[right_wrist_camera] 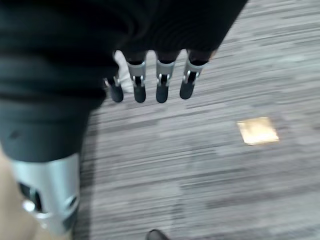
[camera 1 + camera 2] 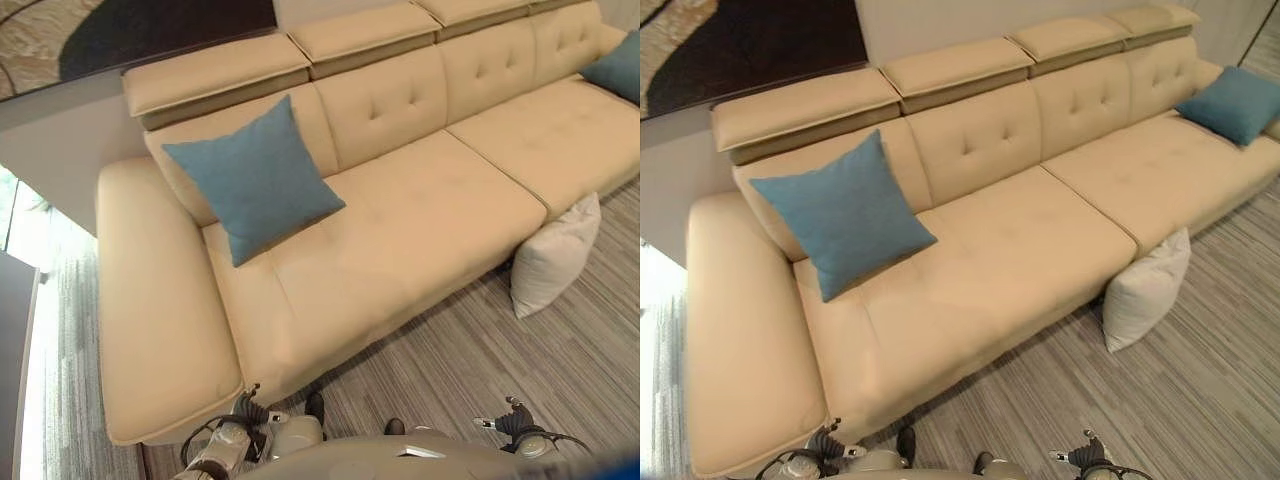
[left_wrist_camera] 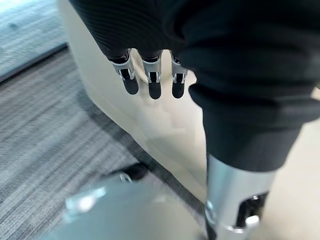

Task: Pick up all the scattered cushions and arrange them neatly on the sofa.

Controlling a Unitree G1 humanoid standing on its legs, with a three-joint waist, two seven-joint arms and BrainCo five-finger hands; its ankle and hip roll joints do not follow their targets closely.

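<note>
Both hands hang empty with fingers straight and relaxed: the left hand (image 3: 150,75) just in front of the beige sofa (image 2: 400,230) base, the right hand (image 1: 150,80) over the grey striped floor (image 1: 210,170). The white cushion (image 2: 555,255) leans on the floor against the sofa front, well ahead of the right hand. One blue cushion (image 2: 255,180) stands against the backrest well beyond the left hand; another blue cushion (image 2: 1235,103) lies at the sofa's far end.
</note>
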